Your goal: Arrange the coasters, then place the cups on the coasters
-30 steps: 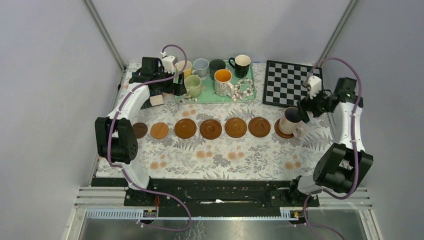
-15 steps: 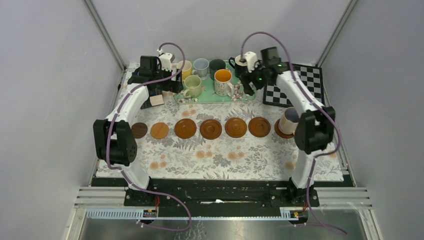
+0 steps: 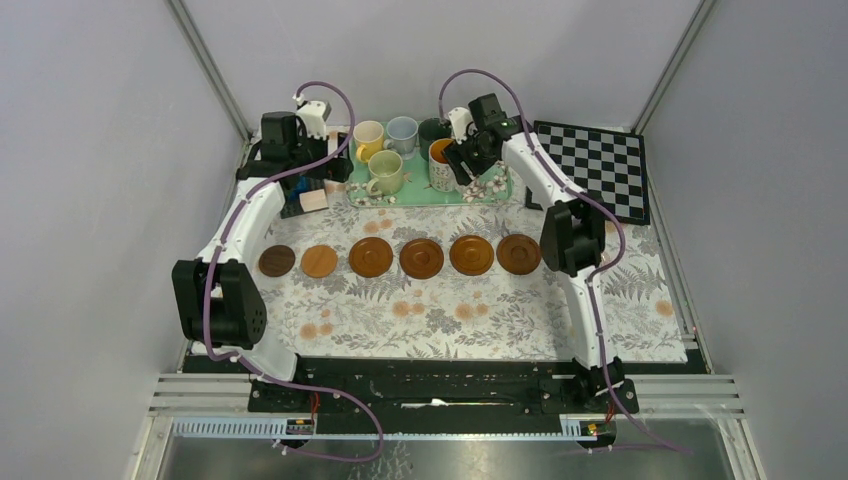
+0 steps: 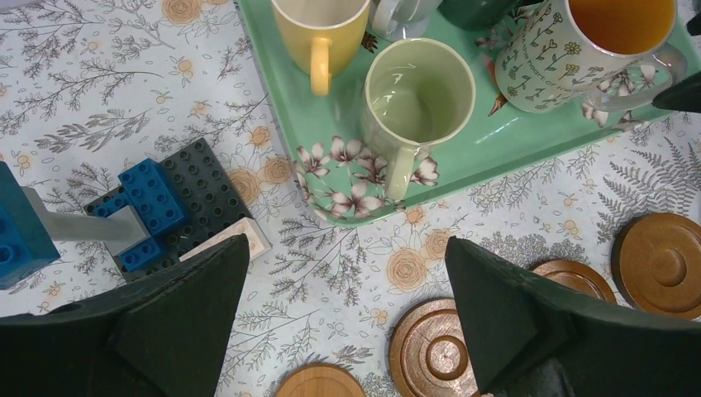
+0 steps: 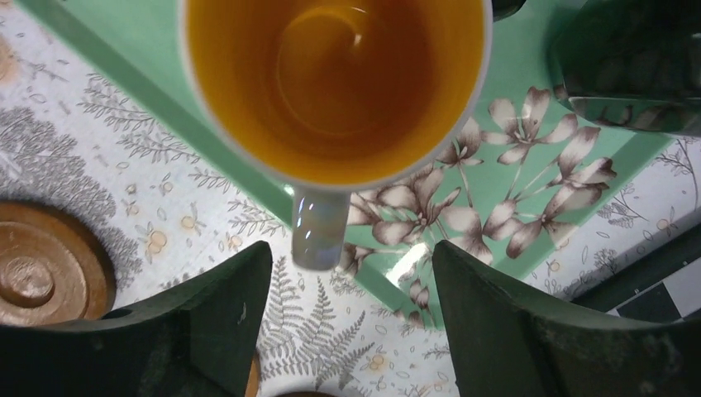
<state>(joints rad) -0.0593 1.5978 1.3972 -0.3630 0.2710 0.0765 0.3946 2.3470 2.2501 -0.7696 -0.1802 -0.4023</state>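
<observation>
Six brown coasters (image 3: 421,258) lie in a row across the table's middle; any coaster further right is hidden behind my right arm. On the green floral tray (image 3: 495,188) stand the cups: yellow (image 3: 368,135), pale blue (image 3: 402,130), dark green (image 3: 432,128), pale green (image 3: 386,172) and a floral mug with an orange inside (image 3: 441,160). My right gripper (image 5: 351,248) hovers open over the floral mug (image 5: 335,83), whose handle (image 5: 318,227) points into the gap, touching neither finger. My left gripper (image 4: 345,248) hangs open and empty above the cloth, near the tray's (image 4: 496,141) corner.
A black-and-white checkerboard (image 3: 588,170) lies at the back right. Blue and dark toy bricks (image 4: 157,207) sit left of the tray. A dark mug (image 5: 636,66) stands close beside the floral one. Grey walls close in the table on three sides.
My right arm has swung from the cup on the rightmost coaster over to the tray and above the floral mug, its jaws narrowing. The left arm has drawn slightly left.
</observation>
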